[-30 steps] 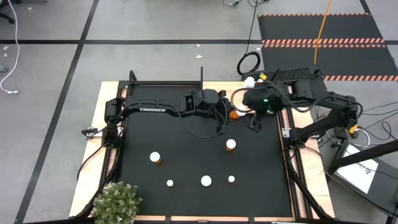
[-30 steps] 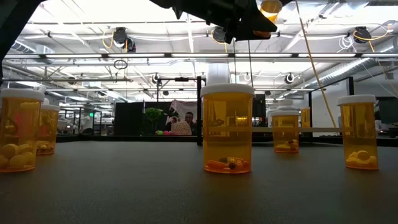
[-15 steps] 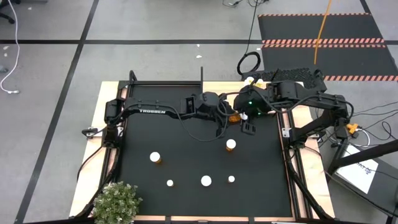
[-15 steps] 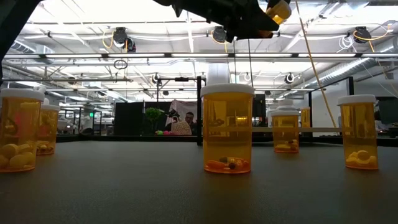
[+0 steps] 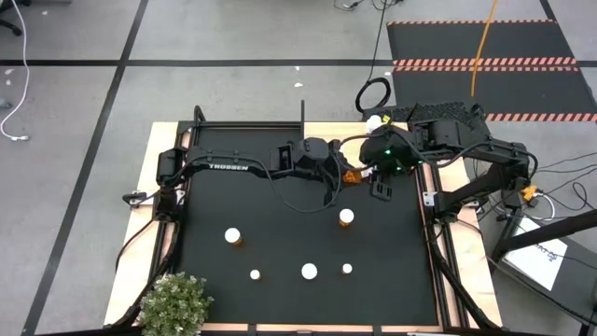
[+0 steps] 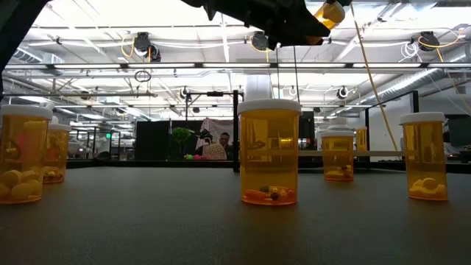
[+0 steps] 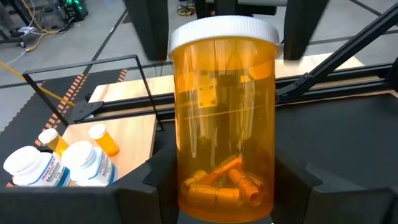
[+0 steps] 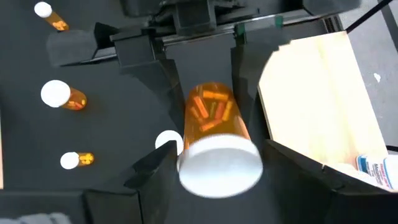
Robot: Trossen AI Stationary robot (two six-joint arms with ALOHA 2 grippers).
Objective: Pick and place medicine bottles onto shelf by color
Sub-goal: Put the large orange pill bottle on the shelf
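An orange medicine bottle (image 7: 224,124) with a white cap is held up over the mat's far right part by my left gripper (image 5: 343,175), which is shut on it. My right gripper (image 8: 217,158) comes slanting down from above with its fingers open on either side of the cap (image 8: 219,165), close to it. Whether they touch the cap, I cannot tell. The light-wood shelf (image 8: 311,93) lies at the table's far right. Two white bottles (image 7: 31,168) and two small orange ones (image 7: 102,138) rest on it. Several more bottles (image 5: 309,272) stand on the black mat (image 5: 280,215). My left gripper pinches the bottle's lower body (image 7: 186,186), just above its base, between the two fingers. The fingers come nearly level from the table's left and lie across the bottle. The bottle is lifted clear of the mat. It is tilted, with its cap up toward my right gripper.
A potted plant (image 5: 174,303) stands at the near left corner. The black frame rails (image 5: 434,233) run along the mat's edges. The bottles on the mat stand upright in its near half, with bare mat between them and the arms. In the low view, people show far off in the room.
My right gripper has swung a little toward the left arm and back, staying at the bottle's cap end. In the low view the held bottle now shows more tilted, with its cap turned up to the right. My left gripper has turned a little.
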